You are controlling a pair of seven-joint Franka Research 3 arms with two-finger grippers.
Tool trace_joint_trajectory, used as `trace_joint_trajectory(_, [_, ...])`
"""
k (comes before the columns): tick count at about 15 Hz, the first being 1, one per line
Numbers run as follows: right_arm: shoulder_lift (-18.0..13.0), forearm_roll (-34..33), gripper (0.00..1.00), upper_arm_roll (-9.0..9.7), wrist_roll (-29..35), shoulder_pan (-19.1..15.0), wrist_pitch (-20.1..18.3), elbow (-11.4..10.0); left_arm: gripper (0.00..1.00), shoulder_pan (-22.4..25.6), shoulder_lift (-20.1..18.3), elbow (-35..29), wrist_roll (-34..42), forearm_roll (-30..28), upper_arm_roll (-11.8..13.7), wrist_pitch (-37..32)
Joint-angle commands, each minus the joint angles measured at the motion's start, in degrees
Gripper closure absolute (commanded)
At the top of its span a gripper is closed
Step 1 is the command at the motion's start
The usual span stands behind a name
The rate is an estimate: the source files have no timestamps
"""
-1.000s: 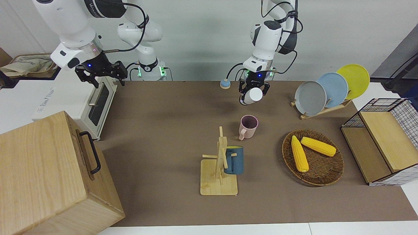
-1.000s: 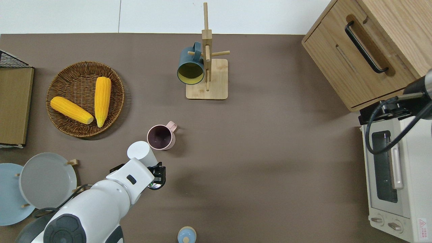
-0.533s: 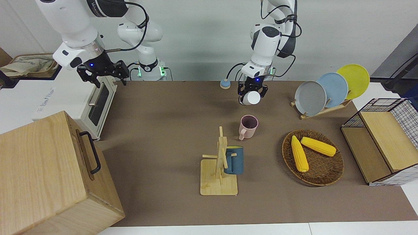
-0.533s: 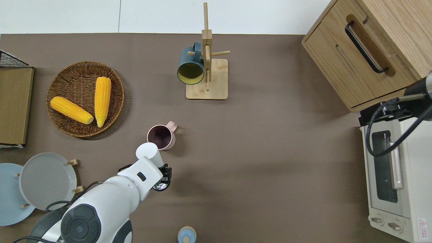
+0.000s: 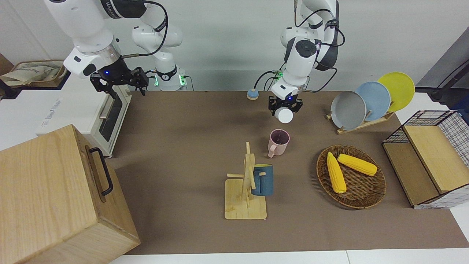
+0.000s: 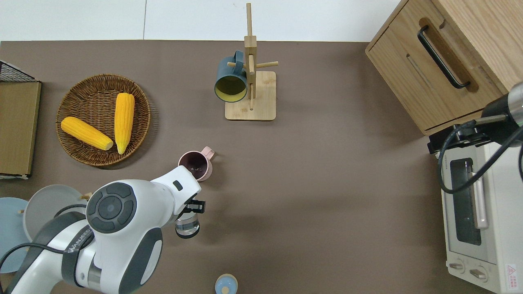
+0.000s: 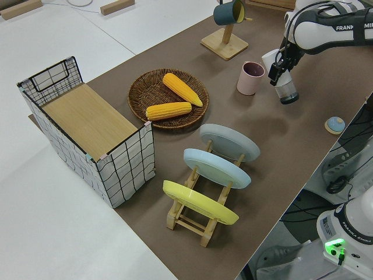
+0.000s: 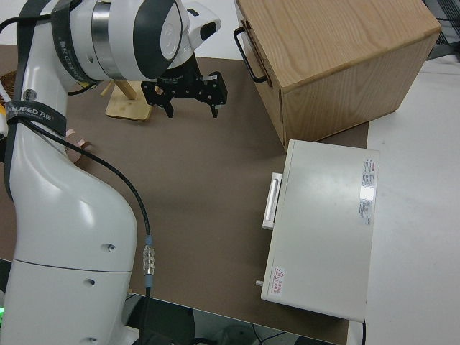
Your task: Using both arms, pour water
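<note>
My left gripper (image 5: 285,107) is shut on a bottle (image 5: 285,115) with a white upper part and a clear base (image 6: 187,226). The bottle (image 7: 287,90) hangs tilted, its white end leaning toward the pink mug (image 5: 279,141) and its base toward the robots. That mug (image 6: 196,165) stands upright on the brown mat, just past the bottle's white end. In the overhead view the left arm hides the bottle's mouth. My right gripper (image 5: 119,83) hangs open and holds nothing (image 8: 192,97), in the air over the corner of the toaster oven (image 5: 110,113).
A small blue cap (image 5: 252,94) lies near the robots' edge. A wooden mug tree (image 5: 246,183) carries a blue mug (image 5: 263,179). A wicker basket (image 5: 366,200) holds two corn cobs. A plate rack (image 5: 366,102), a wire crate (image 5: 432,157) and a wooden cabinet (image 5: 55,194) stand around.
The left arm has lowered the bottle a little near the pink mug, turning its wrist. The right gripper has drifted slightly toward the table's middle, still open.
</note>
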Motion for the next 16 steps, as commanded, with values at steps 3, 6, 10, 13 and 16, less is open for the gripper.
trace_joint_trajectory(3, [-1.2, 1.1, 0.009, 0.18, -0.8, -0.4, 0.2, -1.5, 1.00, 1.2, 3.5, 6.3, -0.2, 1.6, -0.2, -5.7])
trace_joint_trajectory(6, [-1.3, 1.1, 0.009, 0.18, -0.8, -0.4, 0.2, -1.5, 1.00, 1.3, 4.6, 8.1, -0.2, 1.7, -0.1, -7.9])
trace_joint_trajectory(10, [-1.2, 1.1, 0.009, 0.18, -0.8, -0.4, 0.2, -1.5, 1.00, 2.0, 5.0, 9.2, -0.2, 1.8, -0.2, -9.4])
trace_joint_trajectory(13, [-1.2, 1.1, 0.009, 0.18, -0.8, -0.4, 0.2, -1.5, 1.00, 2.0, 5.5, 10.0, -0.2, 1.8, -0.2, -10.9])
trace_joint_trajectory(16, [-1.3, 1.1, 0.009, 0.18, -0.8, -0.4, 0.2, -1.5, 1.00, 2.0, 5.5, 11.4, -0.2, 1.8, -0.2, -13.4])
